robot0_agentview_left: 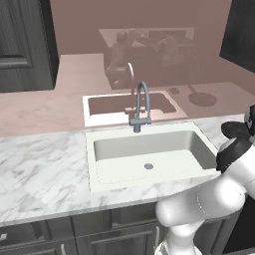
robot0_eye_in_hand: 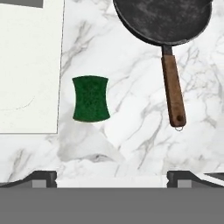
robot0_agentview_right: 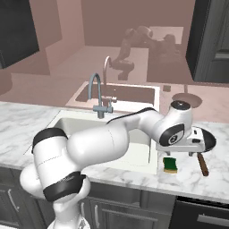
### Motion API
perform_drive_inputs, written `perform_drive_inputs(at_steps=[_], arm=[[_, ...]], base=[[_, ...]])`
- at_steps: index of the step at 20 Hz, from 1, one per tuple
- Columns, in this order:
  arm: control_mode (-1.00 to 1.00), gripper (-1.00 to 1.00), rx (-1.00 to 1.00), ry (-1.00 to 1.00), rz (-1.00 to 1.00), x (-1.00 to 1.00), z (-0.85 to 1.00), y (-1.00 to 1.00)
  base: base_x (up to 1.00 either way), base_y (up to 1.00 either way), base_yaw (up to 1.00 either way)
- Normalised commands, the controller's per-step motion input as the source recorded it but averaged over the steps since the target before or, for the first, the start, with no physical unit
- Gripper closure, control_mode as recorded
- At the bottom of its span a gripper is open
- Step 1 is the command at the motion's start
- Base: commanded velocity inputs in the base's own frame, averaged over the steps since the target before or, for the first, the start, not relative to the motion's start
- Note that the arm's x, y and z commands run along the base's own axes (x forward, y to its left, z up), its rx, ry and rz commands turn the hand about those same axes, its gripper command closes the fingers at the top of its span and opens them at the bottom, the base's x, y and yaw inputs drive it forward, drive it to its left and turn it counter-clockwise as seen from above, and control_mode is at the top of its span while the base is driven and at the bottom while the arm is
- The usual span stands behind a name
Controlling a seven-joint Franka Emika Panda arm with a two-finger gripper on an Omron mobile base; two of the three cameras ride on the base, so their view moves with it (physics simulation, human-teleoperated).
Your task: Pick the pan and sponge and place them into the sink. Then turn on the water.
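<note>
Now hovering, fingers (robot0_eye_in_hand: 112,177) spread wide, above counter (robot0_eye_in_hand: 140,131); best centred over pan (robot0_eye_in_hand: 164,19) handle (robot0_eye_in_hand: 173,89), clear of sponge (robot0_eye_in_hand: 90,98), before descending toward handle.

I am working in a kitchen, a rendered one. A white marble surface (robot0_agentview_left: 45,169) with grey veins runs in front of me, and a large white sink (robot0_agentview_left: 149,154) with a round metal drain is set into it, with a grey gooseneck faucet (robot0_agentview_left: 140,107) standing at its back edge. Dark panelled cabinet doors (robot0_agentview_left: 124,231) sit under the surface, and tall dark cabinets (robot0_agentview_left: 25,45) rise at the sides. The glossy pink wall (robot0_agentview_left: 74,74) behind mirrors the basin. Just ahead of my fingers (robot0_eye_in_hand: 43,178) lie cooking things: a black frying pan (robot0_eye_in_hand: 164,19) with a wooden handle, and to its left a green-topped sponge (robot0_eye_in_hand: 90,99) beside the sink.
</note>
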Motion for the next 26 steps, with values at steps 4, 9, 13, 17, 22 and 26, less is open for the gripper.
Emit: perform_drive_inputs(at_steps=[4,9,13,17,22,26], arm=[[-1.00,-1.00,0.00,0.00,0.01,0.14,-0.08,-0.20],[-1.00,-1.00,0.00,0.00,0.02,0.17,-0.05,-0.23],[-1.00,-1.00,0.00,0.00,0.02,0.19,-0.08,-0.19],[-1.00,-1.00,0.00,0.00,0.02,0.18,-0.08,-0.15],[-1.00,-1.00,0.00,0.00,0.02,0.18,-0.08,-0.14],[-1.00,-1.00,0.00,0.00,0.01,0.15,-0.09,-0.14]], base=[[0.00,0.00,0.00],[0.00,0.00,0.00],[0.00,0.00,0.00],[0.00,0.00,0.00],[0.00,0.00,0.00],[0.00,0.00,0.00]])
